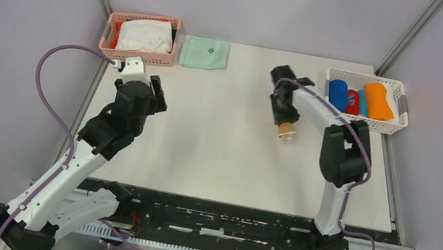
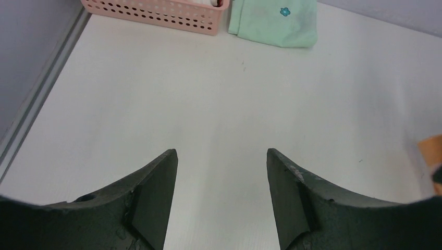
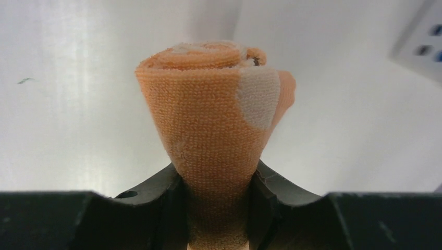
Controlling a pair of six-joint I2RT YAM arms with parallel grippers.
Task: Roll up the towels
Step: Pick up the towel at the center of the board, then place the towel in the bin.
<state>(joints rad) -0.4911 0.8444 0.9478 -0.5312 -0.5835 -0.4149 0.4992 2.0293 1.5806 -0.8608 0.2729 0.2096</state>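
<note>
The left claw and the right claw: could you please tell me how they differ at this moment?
The left claw stands open and empty, while the right claw is shut on a rolled peach towel. The left claw sits near the pink basket; the right claw is nearer the white basket. Both are dark two-finger claws over the white table.

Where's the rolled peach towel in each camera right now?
Top external: right of centre, rolled peach towel clamped in the right gripper.
Left wrist: only an orange sliver at the right edge, probably it.
Right wrist: dead centre, between the fingers.
Shared landmark: white basket, upper right in top and right-wrist views.
</note>
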